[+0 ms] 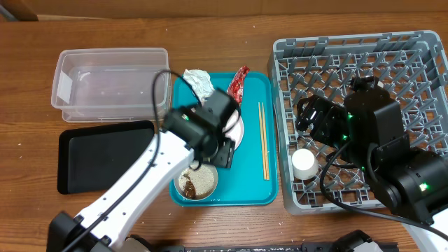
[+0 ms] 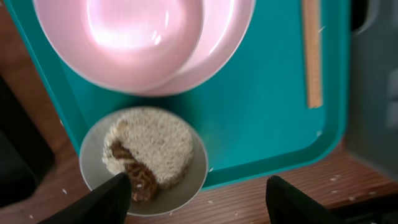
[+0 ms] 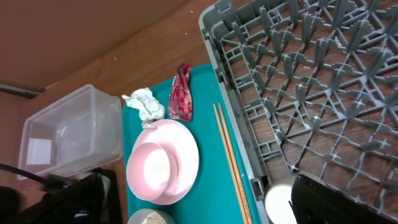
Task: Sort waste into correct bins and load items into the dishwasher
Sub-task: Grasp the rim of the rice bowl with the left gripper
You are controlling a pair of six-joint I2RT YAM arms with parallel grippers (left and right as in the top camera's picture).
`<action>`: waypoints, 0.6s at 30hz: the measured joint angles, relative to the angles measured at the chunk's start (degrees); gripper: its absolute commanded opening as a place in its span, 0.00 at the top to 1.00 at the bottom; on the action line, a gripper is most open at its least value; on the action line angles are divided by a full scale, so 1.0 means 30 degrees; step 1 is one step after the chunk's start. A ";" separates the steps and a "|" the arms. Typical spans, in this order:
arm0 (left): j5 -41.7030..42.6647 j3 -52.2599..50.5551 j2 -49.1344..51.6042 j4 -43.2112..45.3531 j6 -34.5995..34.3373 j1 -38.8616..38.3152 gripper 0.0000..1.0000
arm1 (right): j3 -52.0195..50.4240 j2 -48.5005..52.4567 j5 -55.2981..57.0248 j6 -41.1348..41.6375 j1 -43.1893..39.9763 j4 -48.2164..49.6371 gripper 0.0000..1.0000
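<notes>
On the teal tray point(image 1: 255, 183) lie a crumpled tissue point(image 1: 198, 80), a red wrapper point(image 1: 239, 82) and chopsticks point(image 1: 263, 140). A pink bowl point(image 2: 140, 37) sits in a pink plate point(image 2: 227, 37). In front of them is a small grey dish of rice and brown scraps point(image 2: 149, 155). My left gripper point(image 2: 202, 202) is open and empty above that dish point(image 1: 197, 183); one finger is over its left rim. My right gripper point(image 3: 205, 205) is open and empty over the grey dish rack point(image 1: 364, 70). A white cup point(image 1: 304, 163) stands in the rack beside the right finger.
A clear tub point(image 1: 112, 80) stands at the back left, and a black tray point(image 1: 105, 157) lies in front of it. Rice grains are scattered on the wooden table in front of the teal tray. My left arm crosses over the plate in the overhead view.
</notes>
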 measured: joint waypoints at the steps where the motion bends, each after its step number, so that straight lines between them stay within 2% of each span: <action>1: -0.0015 -0.0911 0.0000 0.0350 -0.0306 -0.0255 0.34 | -0.0007 0.0000 0.0029 0.0007 0.0000 -0.0029 0.02; 7: 0.0182 -0.5253 0.0080 0.4058 -0.1246 -0.1851 0.50 | -0.0007 0.0036 0.0153 0.0000 0.0000 -0.0058 0.01; 9: -0.0124 -0.5843 0.0095 0.4860 -0.1603 -0.2339 0.54 | -0.0007 0.0051 0.0153 -0.0007 0.0000 -0.0066 0.01; 16: -0.1698 -0.7555 0.0095 0.7577 -0.2484 -0.2994 0.83 | -0.0007 0.0051 0.0160 0.0000 0.0000 -0.0153 0.00; 18: -0.1960 -0.7956 0.0168 0.8087 -0.2601 -0.2994 0.84 | -0.0007 0.0051 0.0153 -0.0007 0.0000 -0.0182 0.00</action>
